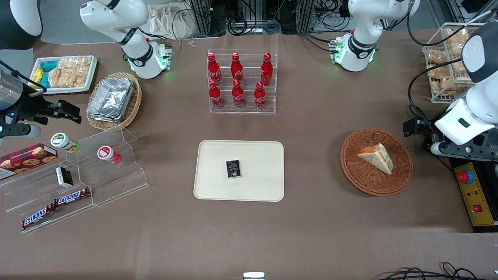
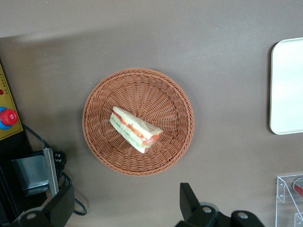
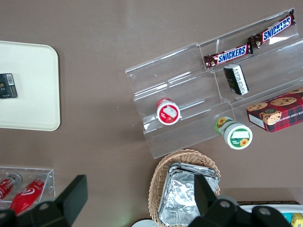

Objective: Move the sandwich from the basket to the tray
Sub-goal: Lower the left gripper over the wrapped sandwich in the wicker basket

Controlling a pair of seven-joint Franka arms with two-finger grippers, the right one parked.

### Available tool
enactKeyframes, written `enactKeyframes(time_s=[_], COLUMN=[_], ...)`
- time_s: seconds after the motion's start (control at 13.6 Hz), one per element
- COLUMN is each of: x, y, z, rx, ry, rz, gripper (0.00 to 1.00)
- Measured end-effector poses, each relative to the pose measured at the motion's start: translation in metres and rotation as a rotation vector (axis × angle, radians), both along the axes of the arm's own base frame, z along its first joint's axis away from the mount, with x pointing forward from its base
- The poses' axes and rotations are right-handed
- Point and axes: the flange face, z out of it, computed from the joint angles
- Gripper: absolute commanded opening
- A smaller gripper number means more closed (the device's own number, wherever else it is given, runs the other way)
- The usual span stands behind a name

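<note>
**Even overhead light, soft shadows**

The table is lit evenly and brightly from above. In the front view, only a faint, soft-edged shadow is cast at 6 o'clock of the tray. Glare is caught on the foil trays, and a green glow is thrown onto the table by the lamps on the arm bases.

The front view is held sharp throughout. The gripper, hung just beside the basket at its 3 o'clock with fingers spread, is rendered dark with little detail. In the left wrist view the tray is washed out to near white, and the gripper's fingers are shown slightly soft.
</note>
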Motion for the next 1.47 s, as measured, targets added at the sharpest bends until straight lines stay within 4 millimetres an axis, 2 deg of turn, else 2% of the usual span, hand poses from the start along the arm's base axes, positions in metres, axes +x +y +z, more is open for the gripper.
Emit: enactKeyframes(time_s=[0.29,0.44,0.66,0.95,1.25,1.47], x=[0.001,0.001,0.008,0.023,0.032,0.023], y=[0.001,0.001,-0.001,-0.004,-0.002,0.011], z=[-0.002,-0.005,-0.024,-0.067,-0.115,-0.152], rx=[0.001,0.006,0.02,0.058,0.078,0.088], ry=[0.005,0.012,0.043,0.088,0.092,0.108], rz=[0.016,0.112,0.279,0.535,0.607,0.646], gripper=[1.0,1.0,1.0,1.0,1.0,1.0])
